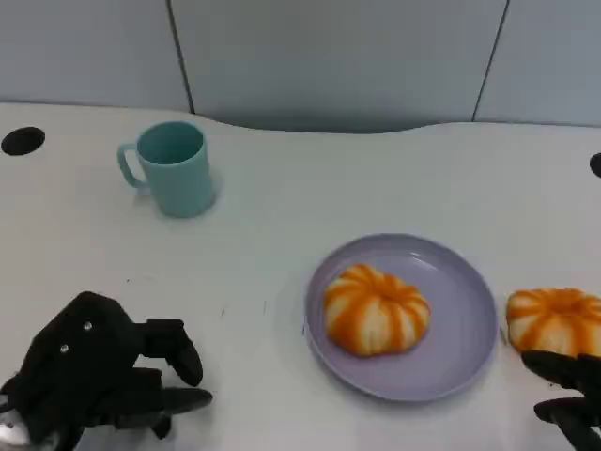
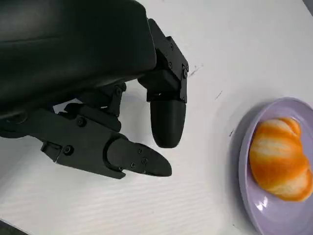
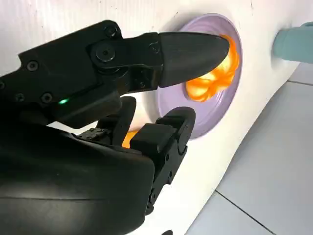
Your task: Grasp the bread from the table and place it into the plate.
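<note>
With one bread [image 1: 377,309] already on the plate [image 1: 467,329], the right hand [image 1: 568,395], fingers apart and empty, hovers just beside the second bread [image 1: 556,320] on the worktop [image 1: 282,235], and next needs to close around it.

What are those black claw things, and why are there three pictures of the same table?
They are a robot's two hands. One picture looks down from the robot's head; the other two come from small cameras at its wrists, so they look tilted. On the white table stand a teal plastic mug and a round lilac plate. One orange-and-white striped bread roll already lies in the plate. A second striped roll sits on the table beside the plate. The right robot hand is open just in front of that roll, holding nothing. The left robot hand is nearly closed, holding nothing.
</note>
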`<state>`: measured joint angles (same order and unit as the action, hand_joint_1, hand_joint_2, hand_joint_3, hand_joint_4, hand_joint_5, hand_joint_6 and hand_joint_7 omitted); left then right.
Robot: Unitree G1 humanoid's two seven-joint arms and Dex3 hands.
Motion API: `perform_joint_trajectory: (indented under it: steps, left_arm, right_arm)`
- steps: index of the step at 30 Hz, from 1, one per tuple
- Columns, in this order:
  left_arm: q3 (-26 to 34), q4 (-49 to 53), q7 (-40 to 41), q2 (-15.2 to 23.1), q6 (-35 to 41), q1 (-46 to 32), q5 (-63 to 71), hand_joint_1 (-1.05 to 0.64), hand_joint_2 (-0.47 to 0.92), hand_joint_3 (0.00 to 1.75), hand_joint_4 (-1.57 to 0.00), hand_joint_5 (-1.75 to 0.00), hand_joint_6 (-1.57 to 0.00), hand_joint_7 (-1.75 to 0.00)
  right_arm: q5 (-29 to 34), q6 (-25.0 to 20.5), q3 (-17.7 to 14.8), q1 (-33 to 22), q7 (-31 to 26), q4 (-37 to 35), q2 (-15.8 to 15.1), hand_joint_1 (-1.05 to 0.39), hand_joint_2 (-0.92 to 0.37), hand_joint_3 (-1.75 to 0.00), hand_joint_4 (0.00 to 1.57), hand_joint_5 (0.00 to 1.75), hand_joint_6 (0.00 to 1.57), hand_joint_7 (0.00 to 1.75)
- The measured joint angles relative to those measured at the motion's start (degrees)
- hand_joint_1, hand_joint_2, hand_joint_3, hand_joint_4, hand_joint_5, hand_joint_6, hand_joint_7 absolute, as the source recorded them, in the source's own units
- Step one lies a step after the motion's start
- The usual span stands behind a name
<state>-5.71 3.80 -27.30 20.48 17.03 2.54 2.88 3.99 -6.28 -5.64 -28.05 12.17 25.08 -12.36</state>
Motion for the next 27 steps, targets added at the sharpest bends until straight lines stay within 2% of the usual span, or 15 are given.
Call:
perform_joint_trajectory:
  steps: [15, 27]
  left_arm:
    - [-0.5, 6.07, -0.01, -0.01, -5.05, 2.44, -0.17, -0.35, 0.92, 0.08, -0.64, -1.75, -0.47, -1.75]
    - [-1.05, 6.86, 0.01, -0.04, -5.97, 3.19, 0.98, -0.34, 0.92, 0.08, -0.65, -1.75, -0.47, -1.75]
  right_arm:
    - [-0.53, 1.62, -0.19, 0.79, 0.21, -2.91, -0.24, -0.4, -0.92, -0.39, 0.48, 0.71, 0.72, 0.02]
    - [-0.52, 2.1, -0.16, 1.54, 0.19, -3.82, -0.27, -0.41, -0.92, -0.39, 0.48, 0.7, 0.72, 0.02]
